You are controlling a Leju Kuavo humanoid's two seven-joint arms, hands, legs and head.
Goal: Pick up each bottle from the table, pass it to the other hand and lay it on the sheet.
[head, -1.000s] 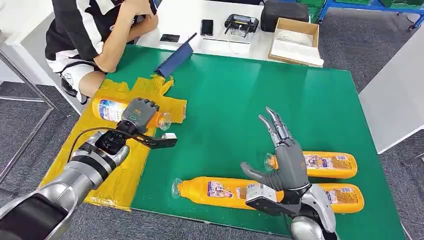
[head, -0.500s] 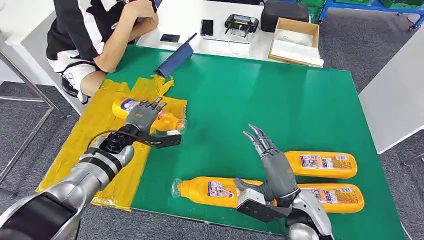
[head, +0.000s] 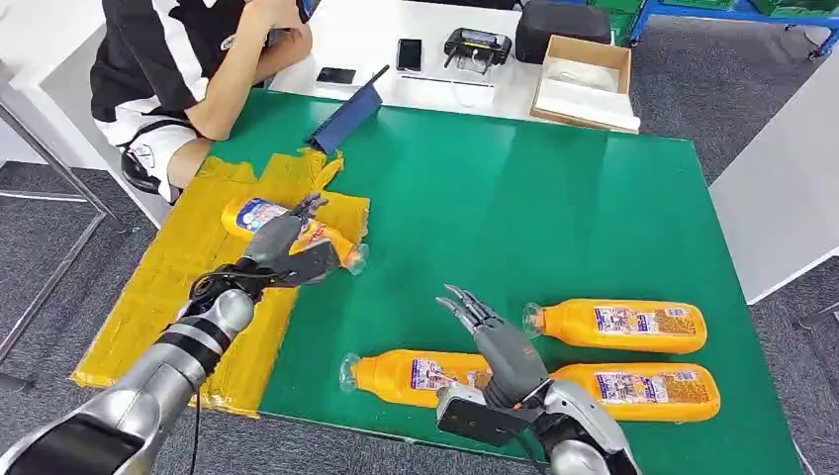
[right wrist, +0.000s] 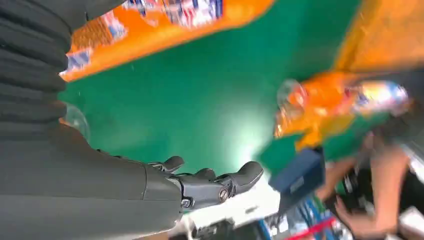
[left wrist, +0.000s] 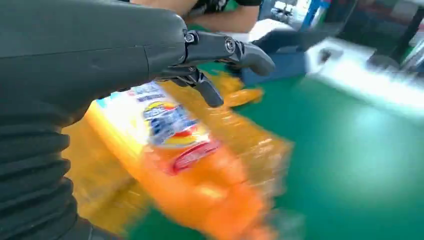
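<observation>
Since one second ago your left hand (head: 282, 252) let go the orange bottle (head: 259, 215), now lying on the yellow sheet (head: 178, 287). Your right hand (head: 500, 341), fingers apart and empty, moved lower over three bottles (head: 633, 326) on the green table (head: 514, 188).

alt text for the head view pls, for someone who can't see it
A robot's left hand rests over an orange bottle lying on a yellow sheet at the left edge of a green table. Its right hand hovers open over three more orange bottles lying near the front edge. A seated person leans on the far left corner.
</observation>
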